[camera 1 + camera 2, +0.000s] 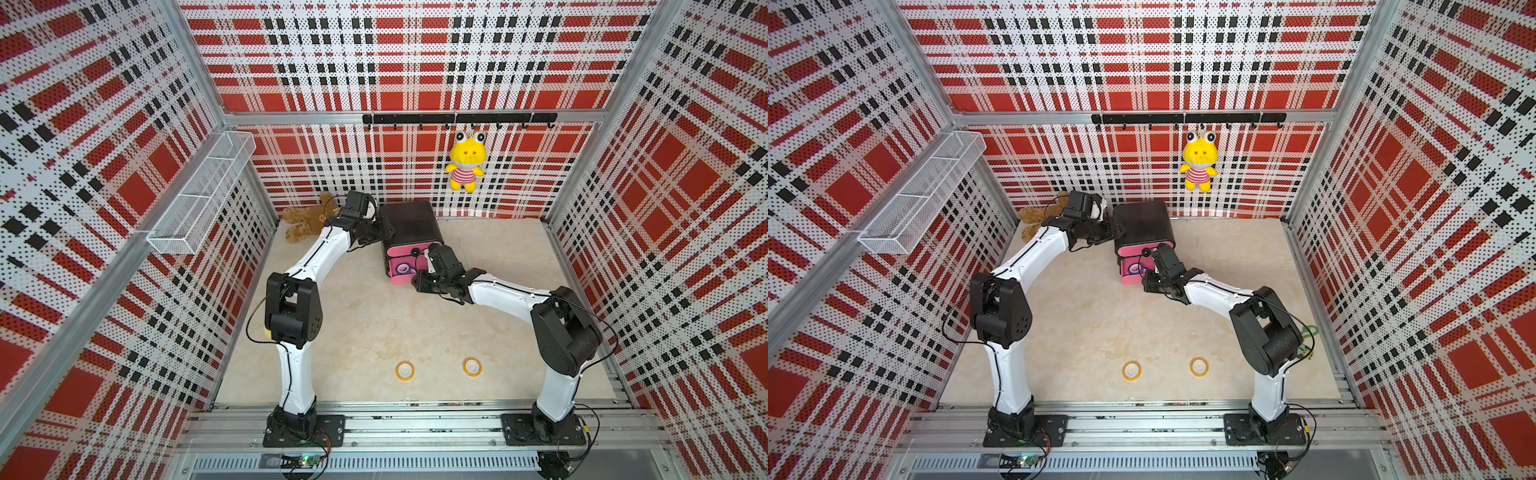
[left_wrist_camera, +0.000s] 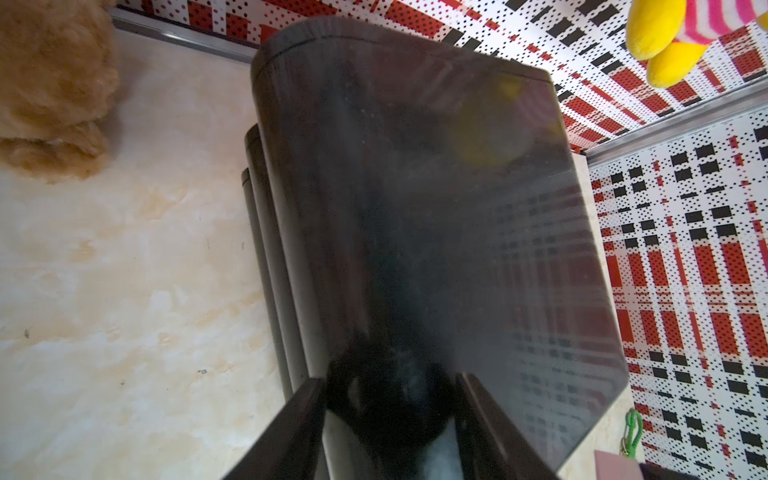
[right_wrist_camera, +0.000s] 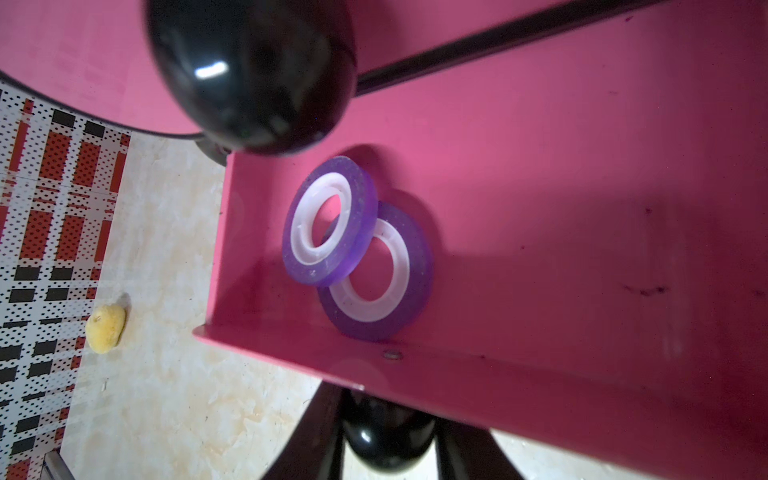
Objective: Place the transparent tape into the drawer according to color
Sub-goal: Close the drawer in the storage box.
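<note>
**Right gripper on knob, purple tape in drawer, orange tape on table**

Chest [image 1: 409, 222] sits at 12 o'clock on the table [image 1: 353, 324], long axis roughly 12-to-6, pink fronts facing 6. One lower drawer, the open drawer [image 3: 519, 395], sticks out toward 6 (middle or bottom, cannot tell). Right gripper [image 3: 386, 409] is clenched on that drawer's knob [image 3: 386, 440], a finger on either side. Left gripper [image 1: 385, 232] rests on the chest's 9 o'clock top edge. In the left wrist view its fingers [image 2: 291, 428] stand apart with nothing clamped between them, just the glossy top.

Upper purple ring [image 3: 311, 272] leans tilted on lower purple ring [image 3: 419, 270], which lies flat on the drawer floor, hole up. First orange ring [image 1: 405, 377] and second orange ring [image 1: 472, 374] lie flat at 6 o'clock, well apart from the chest, holes up, side by side on a 9-to-3 line.

Only the right wrist view shows the purple overlap and the knob grip; the top views give a sliver of purple. Both top views show the orange rings; neither wrist view does. Left wrist view catches teddy bear [image 2: 50, 83] at 11 and yellow plush [image 2: 665, 41] on the back wall.
</note>
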Motion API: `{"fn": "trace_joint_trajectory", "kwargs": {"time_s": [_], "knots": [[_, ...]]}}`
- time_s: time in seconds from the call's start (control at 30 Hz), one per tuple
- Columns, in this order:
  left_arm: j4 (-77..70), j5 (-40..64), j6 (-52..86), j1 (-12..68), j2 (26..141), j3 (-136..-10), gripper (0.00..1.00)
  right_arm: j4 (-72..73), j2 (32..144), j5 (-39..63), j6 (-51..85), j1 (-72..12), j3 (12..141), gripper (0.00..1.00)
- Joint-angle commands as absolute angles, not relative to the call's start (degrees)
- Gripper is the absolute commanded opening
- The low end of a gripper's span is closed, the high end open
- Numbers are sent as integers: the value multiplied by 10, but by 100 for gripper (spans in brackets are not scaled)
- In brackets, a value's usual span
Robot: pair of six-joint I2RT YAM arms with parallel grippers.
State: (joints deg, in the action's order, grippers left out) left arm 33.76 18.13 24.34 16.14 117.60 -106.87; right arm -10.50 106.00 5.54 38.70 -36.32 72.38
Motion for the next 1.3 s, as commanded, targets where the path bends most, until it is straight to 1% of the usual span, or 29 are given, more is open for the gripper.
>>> {"fn": "trace_joint_trajectory", "kwargs": {"time_s": [0.0,0.4,0.5,0.67,0.7,0.83,0.97,1.0,1.13,1.27], "knots": [[367,190,230,164,1199,-1047,56,-67,1059,48,382,-367,753,33],[367,193,228,165,1201,-1049,56,-19,1051,50,392,-367,736,33],[367,192,227,164,1200,-1047,56,-38,1045,37,381,-368,749,35],[367,193,227,164,1201,-1048,56,-60,1071,35,363,-365,781,49],[367,193,228,165,1201,-1048,56,-60,1074,34,361,-365,785,50],[367,194,228,166,1200,-1048,56,-54,1083,30,361,-365,795,50],[367,194,227,166,1202,-1049,55,-62,1103,33,360,-362,822,40],[367,194,227,166,1202,-1048,56,-65,1107,34,359,-362,828,40],[367,194,227,166,1203,-1048,55,-64,1113,38,362,-361,836,40],[367,195,226,167,1202,-1048,55,-54,1075,41,364,-362,795,40]]}}
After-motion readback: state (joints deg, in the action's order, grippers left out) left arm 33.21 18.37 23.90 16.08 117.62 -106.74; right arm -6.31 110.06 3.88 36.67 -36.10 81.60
